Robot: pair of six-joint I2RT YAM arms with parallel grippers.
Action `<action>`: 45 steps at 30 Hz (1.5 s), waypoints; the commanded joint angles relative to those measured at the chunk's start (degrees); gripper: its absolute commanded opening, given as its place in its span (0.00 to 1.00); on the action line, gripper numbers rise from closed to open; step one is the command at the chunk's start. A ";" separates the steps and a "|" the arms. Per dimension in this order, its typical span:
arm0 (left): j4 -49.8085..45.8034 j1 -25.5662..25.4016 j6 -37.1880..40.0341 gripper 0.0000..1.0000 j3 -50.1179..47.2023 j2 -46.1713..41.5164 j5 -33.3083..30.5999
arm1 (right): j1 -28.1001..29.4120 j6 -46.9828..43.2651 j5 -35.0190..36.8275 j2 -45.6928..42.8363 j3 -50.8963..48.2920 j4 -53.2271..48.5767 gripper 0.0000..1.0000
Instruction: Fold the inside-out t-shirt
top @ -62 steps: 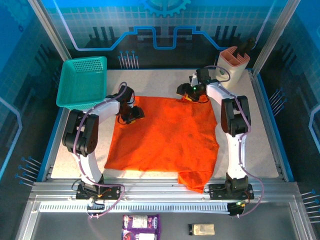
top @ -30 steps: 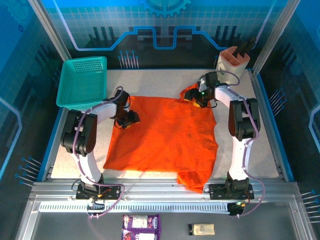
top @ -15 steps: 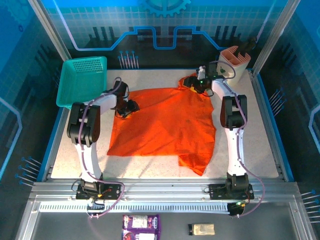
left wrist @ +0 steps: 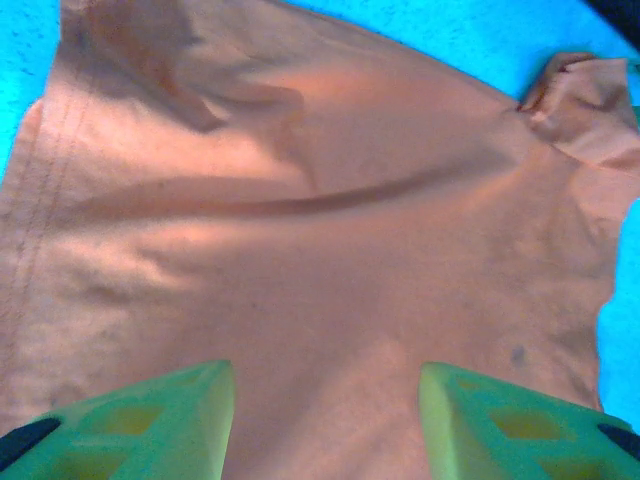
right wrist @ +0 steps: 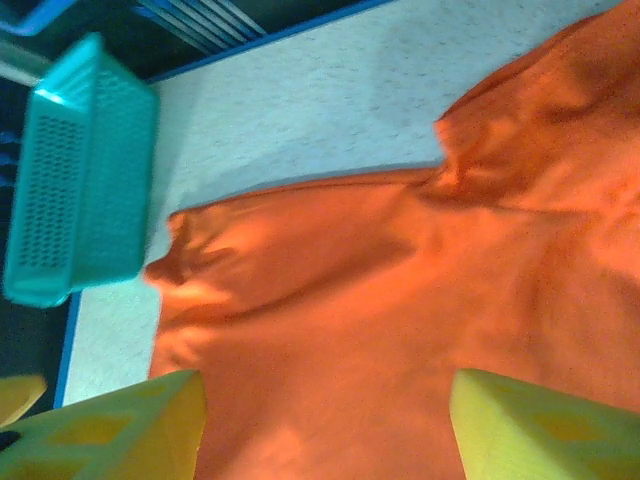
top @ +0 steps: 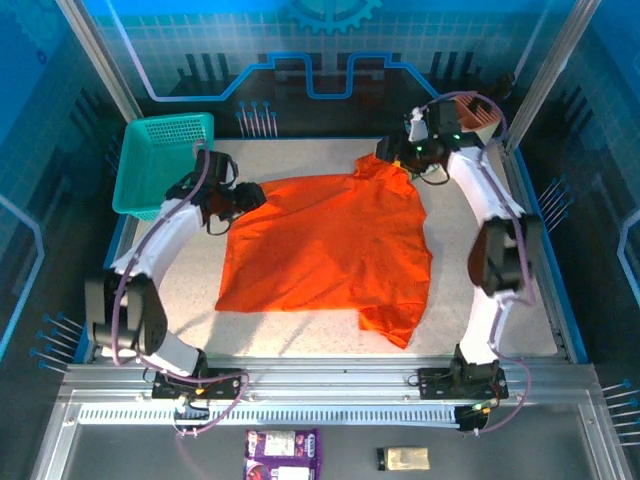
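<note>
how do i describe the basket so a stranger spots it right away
On the speckled table, go to the far left corner. The teal plastic mesh basket sits there, just beyond a corner of the orange t-shirt. It is the one rigid, perforated teal container; its neighbour is flat orange cloth.

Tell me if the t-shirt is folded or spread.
Spread: the t-shirt lies mostly flat across the table, not folded over.

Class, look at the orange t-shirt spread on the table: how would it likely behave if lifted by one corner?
Probably floppy: the t-shirt lies flat on the table with soft creases, so a lifted corner would likely sag and drag the rest. Probably light for its size, as the cloth looks thin. Pushed, it may bunch rather than slide, as its wrinkled far edge suggests.
</note>
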 commanded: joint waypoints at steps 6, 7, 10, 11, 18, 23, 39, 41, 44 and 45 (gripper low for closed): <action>-10.54 -2.93 -4.84 0.49 -15.60 -12.25 -5.26 | 7.65 3.98 12.61 -30.67 -35.52 -13.35 0.53; -10.51 -3.17 -6.08 0.49 -17.90 -14.04 -5.79 | 8.48 5.79 13.90 -35.20 -40.41 -14.54 0.50; -10.05 -3.37 -8.38 0.49 -22.95 -17.75 -5.61 | 10.58 12.25 16.65 -46.81 -52.83 -19.43 0.43; -9.98 -3.45 -8.79 0.49 -24.23 -18.61 -5.46 | 11.48 14.70 17.44 -50.52 -55.96 -21.27 0.40; -9.81 -3.54 -10.24 0.50 -27.43 -21.30 -5.77 | 18.68 30.52 16.17 -66.84 -71.96 -22.20 0.34; -10.50 -3.54 -10.52 0.51 -27.87 -22.87 -6.33 | 21.72 35.35 14.44 -65.58 -76.37 -19.27 0.32; -10.67 -3.54 -10.34 0.51 -27.95 -23.39 -6.59 | 26.36 37.63 13.41 -53.01 -76.56 -9.77 0.32; -10.64 -3.54 -10.35 0.51 -28.11 -23.36 -6.66 | 26.76 37.87 13.19 -51.87 -76.79 -8.76 0.32; -10.64 -3.54 -10.39 0.52 -28.35 -23.35 -6.88 | 26.98 38.00 13.11 -49.86 -77.36 -7.47 0.32; -10.62 -3.54 -10.47 0.52 -28.44 -23.36 -6.95 | 27.09 38.00 13.15 -49.28 -77.48 -7.14 0.32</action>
